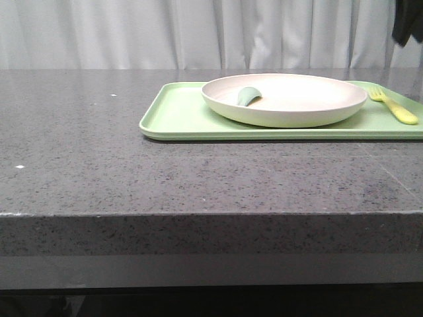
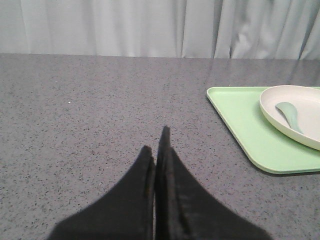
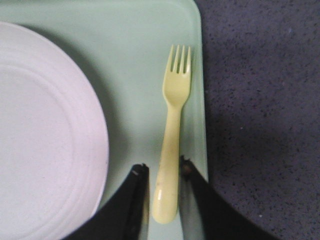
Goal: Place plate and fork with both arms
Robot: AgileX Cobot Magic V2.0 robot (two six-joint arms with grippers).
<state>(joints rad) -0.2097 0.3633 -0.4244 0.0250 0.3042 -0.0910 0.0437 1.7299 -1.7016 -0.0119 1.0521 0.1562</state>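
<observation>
Front view: a large round cream-white plate (image 1: 284,99) sits on a flat light green rectangular tray (image 1: 178,119) on a speckled grey stone table (image 1: 132,178). A small grey-green curved utensil piece (image 1: 248,96) lies inside the plate.

Left wrist view: the left gripper (image 2: 156,150), fingers pressed together and empty, hovers over bare table; tray and plate lie well off to its side.

Right wrist view: the right gripper (image 3: 163,170) is spread, its fingers well above the handle of the small pale yellow plastic fork (image 3: 172,135), which lies on the tray just beside the plate. Both items seem placed; only retreat appears left.
</observation>
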